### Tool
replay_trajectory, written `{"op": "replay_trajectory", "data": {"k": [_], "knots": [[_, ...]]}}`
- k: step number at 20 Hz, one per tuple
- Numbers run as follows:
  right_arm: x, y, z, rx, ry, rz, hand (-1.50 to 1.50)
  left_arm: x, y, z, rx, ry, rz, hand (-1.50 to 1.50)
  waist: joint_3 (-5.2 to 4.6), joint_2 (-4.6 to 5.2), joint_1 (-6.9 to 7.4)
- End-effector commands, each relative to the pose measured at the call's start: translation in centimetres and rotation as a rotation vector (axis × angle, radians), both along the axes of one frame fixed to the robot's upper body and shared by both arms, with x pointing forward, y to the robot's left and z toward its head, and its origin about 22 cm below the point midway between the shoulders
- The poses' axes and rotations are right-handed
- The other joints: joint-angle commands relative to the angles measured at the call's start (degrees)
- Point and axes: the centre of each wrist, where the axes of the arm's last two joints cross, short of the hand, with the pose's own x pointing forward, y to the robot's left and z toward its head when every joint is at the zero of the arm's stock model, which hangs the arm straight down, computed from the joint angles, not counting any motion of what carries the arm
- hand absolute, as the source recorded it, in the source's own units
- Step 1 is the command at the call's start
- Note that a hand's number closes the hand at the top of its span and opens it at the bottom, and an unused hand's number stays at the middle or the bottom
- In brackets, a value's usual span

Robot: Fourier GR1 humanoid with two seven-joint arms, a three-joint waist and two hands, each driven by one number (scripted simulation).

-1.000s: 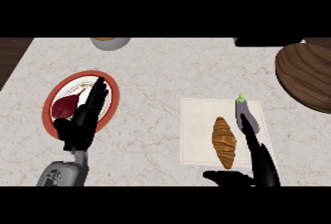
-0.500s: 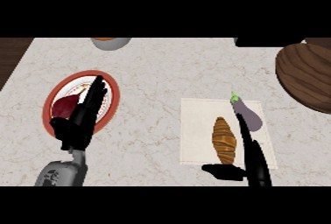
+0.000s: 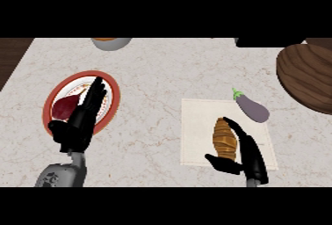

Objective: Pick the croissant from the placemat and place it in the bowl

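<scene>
A brown croissant [image 3: 223, 137] lies lengthwise on the white placemat [image 3: 198, 132] at the lower right. My right hand [image 3: 249, 154] rests over the croissant's right side, fingers bent in around its top end and thumb out to the left below it, open. The brown wooden bowl [image 3: 308, 72] sits at the right edge, partly cut off. My left hand [image 3: 81, 119] stays open at the left, fingers up, over a red-rimmed plate [image 3: 110, 83].
A purple eggplant [image 3: 251, 107] lies on the placemat's upper right corner, close to the croissant. The red-rimmed plate holds a dark red food item [image 3: 65, 107]. A small orange-filled cup [image 3: 111, 42] stands at the back edge.
My right hand has moved left and slightly up the placemat, off the eggplant and onto the croissant's right side. The left hand has not moved.
</scene>
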Motion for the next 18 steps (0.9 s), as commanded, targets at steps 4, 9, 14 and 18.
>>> {"op": "replay_trajectory", "data": {"k": [4,9,14,18], "knots": [[-0.4,2.1,-1.2,-0.147,-0.019,0.200,1.50,1.5,0.6,1.9,-0.002,0.001,-0.001,0.00,0.10,0.09,0.00],[1.1,1.7,-1.3,-0.071,-0.022,0.177,1.50,0.3,-0.1,-2.3,-0.015,0.018,0.000,0.00,0.08,0.13,-0.04],[1.5,-5.3,2.6,-0.014,-0.087,0.378,1.50,0.3,2.2,-1.0,0.019,0.021,0.007,0.00,0.08,0.03,-0.28],[2.0,-11.5,3.9,0.056,-0.138,0.461,1.50,0.0,1.4,-0.4,0.014,0.006,0.008,0.00,0.13,0.04,-0.09]]}}
